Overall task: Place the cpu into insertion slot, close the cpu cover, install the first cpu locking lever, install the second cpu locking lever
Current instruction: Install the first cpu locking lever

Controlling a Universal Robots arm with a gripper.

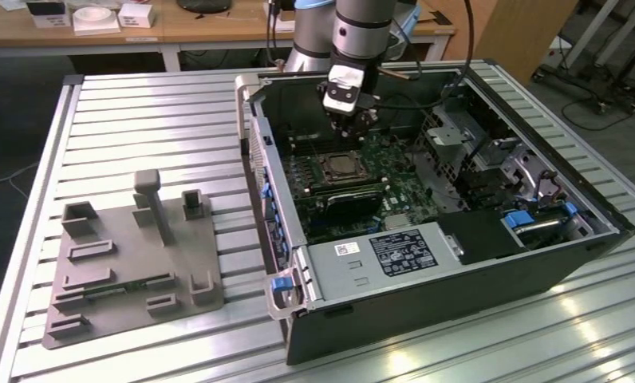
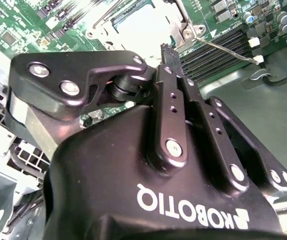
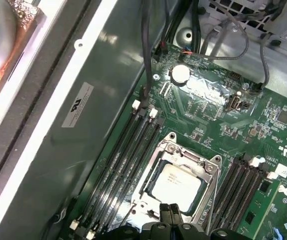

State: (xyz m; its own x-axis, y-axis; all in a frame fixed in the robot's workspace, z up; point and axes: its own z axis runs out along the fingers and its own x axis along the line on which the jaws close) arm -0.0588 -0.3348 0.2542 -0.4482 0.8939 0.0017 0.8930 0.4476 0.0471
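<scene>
Slatted metal counter (image 1: 158,104) lies nearest the onlooker. It carries a grey fixture plate (image 1: 136,263) at 9 o'clock and an open computer case (image 1: 445,295) at 3 o'clock.

1. Contents of the case: a green circuit board (image 3: 208,100), long memory slots (image 3: 118,170) and the insertion slot (image 1: 342,169). One of the long pockets of the fixture plate holds a thin green board strip.

2. Contents of the insertion slot: the cpu (image 3: 176,181) sits flat inside it, silvery face up. The cpu cover (image 3: 191,154) lies down around the cpu and frames it on all visible sides. The placing step and the cover step therefore appear complete.

3. Gripper state: the gripper (image 3: 170,212) hangs inside the case with its fingertips drawn together. No gap shows between them, and nothing shows in their grasp.

4. Governing relation: in the exterior view the insertion slot lies at 6 o'clock from the gripper (image 1: 352,121), close below it. In the first wrist view the fingertips stand over the rim of the cpu cover, just beside the cpu. Whether they touch the metal cannot be told.

5. Lever: in the second wrist view a thin locking lever (image 2: 228,49) runs out from the corner of the slot, across the near ends of the memory slots, near the gripper's tip (image 2: 167,50). Whether it is latched cannot be told.
</scene>
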